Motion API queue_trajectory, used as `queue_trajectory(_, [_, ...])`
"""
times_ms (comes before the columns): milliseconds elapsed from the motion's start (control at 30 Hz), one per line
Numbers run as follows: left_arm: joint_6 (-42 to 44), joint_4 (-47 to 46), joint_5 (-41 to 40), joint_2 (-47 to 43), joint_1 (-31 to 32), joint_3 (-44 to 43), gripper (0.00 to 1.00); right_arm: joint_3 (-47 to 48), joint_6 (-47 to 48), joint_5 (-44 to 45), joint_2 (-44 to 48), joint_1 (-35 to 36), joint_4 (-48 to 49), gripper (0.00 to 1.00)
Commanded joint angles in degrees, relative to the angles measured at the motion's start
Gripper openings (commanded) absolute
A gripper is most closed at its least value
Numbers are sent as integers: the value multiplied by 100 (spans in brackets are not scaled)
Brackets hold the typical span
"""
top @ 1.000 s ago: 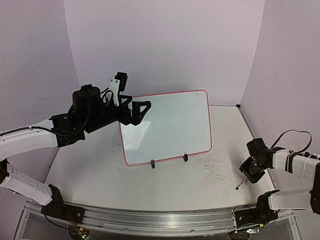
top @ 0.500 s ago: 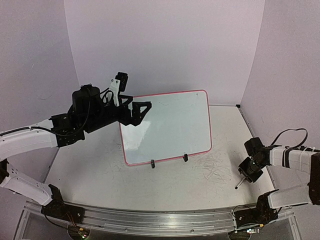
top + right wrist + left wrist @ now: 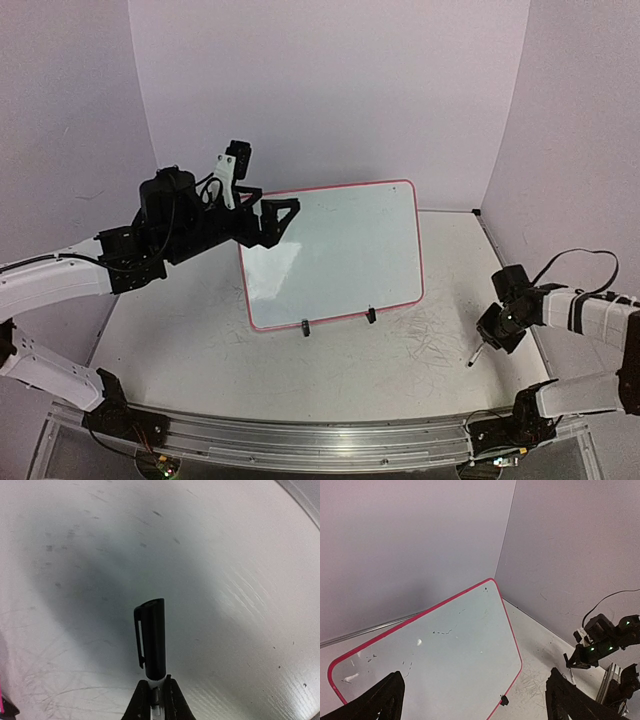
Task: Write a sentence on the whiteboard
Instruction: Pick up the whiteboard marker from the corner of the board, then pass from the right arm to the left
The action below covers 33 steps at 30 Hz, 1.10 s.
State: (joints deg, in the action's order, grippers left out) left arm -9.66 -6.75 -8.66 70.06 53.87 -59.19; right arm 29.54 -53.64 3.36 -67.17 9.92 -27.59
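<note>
The table carries the whiteboard propped at centre, tilted back and showing only faint smudges. The left gripper is spread wide at its upper left corner (contact with the rim cannot be confirmed). The right gripper, well apart and low over the table, is clenched on a black marker with its cap on. Recommended: brace that corner firmly, uncap, then meet the board face squarely with light pressure so the stand does not skid.
</note>
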Motion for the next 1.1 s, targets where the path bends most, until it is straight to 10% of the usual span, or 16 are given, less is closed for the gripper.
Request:
queue_trajectory(0, [-396, -107, 381, 377, -284, -399, 99, 638, 1740, -586, 818, 83, 748, 0])
queue_trajectory(200, [-1298, -99, 2396, 1109, -885, -1001, 99, 1320, 4106, -3229, 1308, 763, 1909, 0])
queue_trajectory(467, [-2439, -90, 5444, 2567, -911, -2262, 98, 2684, 5550, -4127, -87, 2214, 1740, 0])
queue_trajectory(1067, [-3037, 163, 5734, 3368, -635, -2177, 46, 3216, 5994, -3995, -1052, 3120, 1815, 0])
